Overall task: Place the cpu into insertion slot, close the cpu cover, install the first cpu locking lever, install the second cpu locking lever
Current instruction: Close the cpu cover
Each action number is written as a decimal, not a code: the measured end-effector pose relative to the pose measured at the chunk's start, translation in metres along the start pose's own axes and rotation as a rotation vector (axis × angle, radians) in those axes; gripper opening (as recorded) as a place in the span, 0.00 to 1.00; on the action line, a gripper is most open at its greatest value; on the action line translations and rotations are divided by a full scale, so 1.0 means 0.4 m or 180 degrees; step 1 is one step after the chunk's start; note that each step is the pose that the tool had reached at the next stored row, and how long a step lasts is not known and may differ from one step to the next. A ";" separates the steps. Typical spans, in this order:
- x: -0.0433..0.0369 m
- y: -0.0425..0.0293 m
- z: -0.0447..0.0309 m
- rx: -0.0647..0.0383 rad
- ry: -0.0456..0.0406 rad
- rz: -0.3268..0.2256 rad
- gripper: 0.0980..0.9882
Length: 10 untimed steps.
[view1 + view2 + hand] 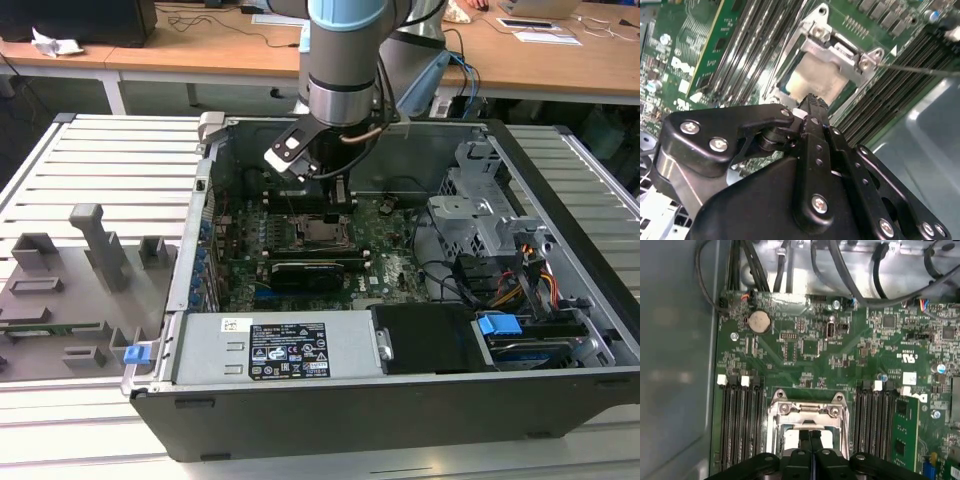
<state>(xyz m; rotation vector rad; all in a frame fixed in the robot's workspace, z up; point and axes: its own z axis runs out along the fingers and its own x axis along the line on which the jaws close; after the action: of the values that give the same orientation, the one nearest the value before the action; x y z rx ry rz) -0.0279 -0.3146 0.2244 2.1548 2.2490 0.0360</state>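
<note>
beige flat cpu within silvery-rimmed insertion slot

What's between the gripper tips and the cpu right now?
Nothing shows between them: in both wrist views the shut gripper points straight at the cpu's pale face inside the cpu cover's window. Contact cannot be told.

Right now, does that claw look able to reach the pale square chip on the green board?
Probably yes. The gripper hangs just over the cpu, tips at its pale face, with no cable or card between them. The silvery cpu cover frames the chip, so only its face looks open to touch.
</note>
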 end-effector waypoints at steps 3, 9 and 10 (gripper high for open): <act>0.001 -0.020 0.001 0.0000 0.0001 0.0001 0.01; 0.001 -0.030 0.004 0.0000 0.0002 0.0000 0.01; 0.001 -0.030 0.004 0.0000 0.0003 0.0000 0.01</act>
<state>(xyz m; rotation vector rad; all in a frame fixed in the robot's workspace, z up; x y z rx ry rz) -0.0400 -0.3146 0.2223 2.1554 2.2493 0.0369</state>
